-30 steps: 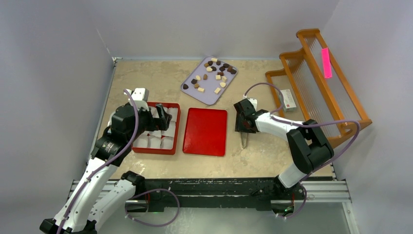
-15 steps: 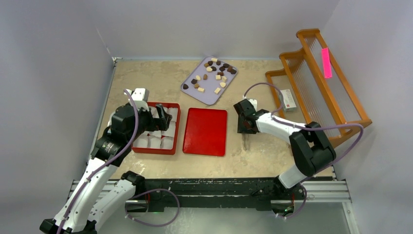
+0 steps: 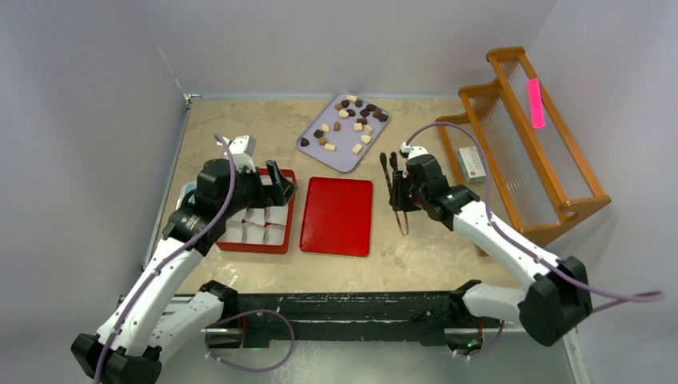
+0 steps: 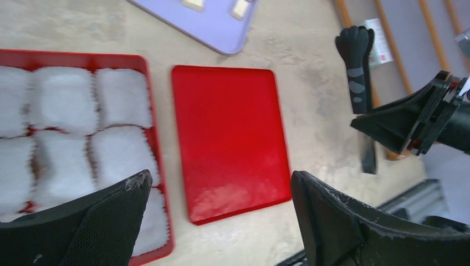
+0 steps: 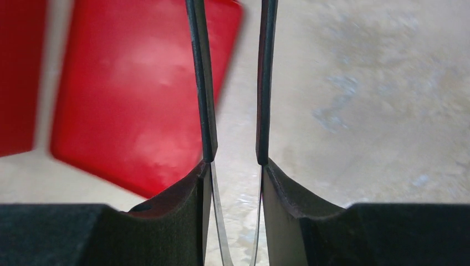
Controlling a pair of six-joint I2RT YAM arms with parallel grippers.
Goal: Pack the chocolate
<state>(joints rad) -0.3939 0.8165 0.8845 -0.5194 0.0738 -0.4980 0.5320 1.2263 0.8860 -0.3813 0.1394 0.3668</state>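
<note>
The chocolate, several cream and dark brown pieces, lies on a lavender tray at the far middle; two cream pieces show in the left wrist view. My right gripper is shut on black-tipped metal tongs. The tong arms stand apart, empty, pointing toward the tray and above the table beside the red lid. My left gripper is open and empty over the right edge of the red box, which holds white paper cups.
A wooden rack with a pink tag stands at the right. A small white carton lies at its foot. The red lid also shows in the left wrist view. Grey walls close in the table at the back and left.
My right arm has risen and stretched toward the far side, carrying the tongs up off the table. My left gripper has shifted slightly right and farther.
</note>
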